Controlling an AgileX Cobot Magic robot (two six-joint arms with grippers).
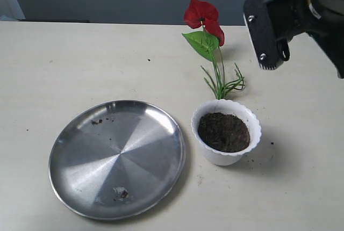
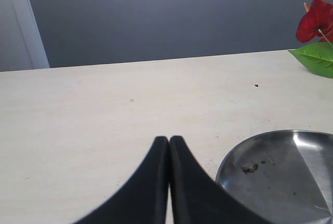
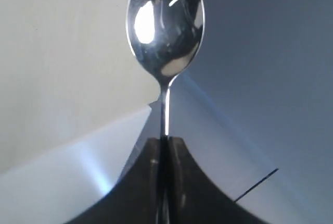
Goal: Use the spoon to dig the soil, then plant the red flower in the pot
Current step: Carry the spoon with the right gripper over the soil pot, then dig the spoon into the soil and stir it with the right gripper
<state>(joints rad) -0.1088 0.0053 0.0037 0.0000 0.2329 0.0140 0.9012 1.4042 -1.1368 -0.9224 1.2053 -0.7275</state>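
The white scalloped pot (image 1: 226, 130) stands right of centre on the table, filled with dark soil (image 1: 223, 131). Behind it lies the red flower (image 1: 203, 17) with its green leaf and grassy blades; its bloom (image 2: 315, 20) also shows in the left wrist view. My right gripper (image 3: 166, 139) is shut on the thin handle of the shiny spoon (image 3: 165, 31), whose bowl points away from the jaws. The right arm is raised at the upper right of the exterior view, where its gripper shows but not the spoon. My left gripper (image 2: 168, 139) is shut and empty, well above the table beside the plate.
A large flat steel plate (image 1: 117, 158) lies left of the pot with a few soil crumbs on it; its rim (image 2: 229, 156) sits just right of the left fingers. A grey wall stands behind the table.
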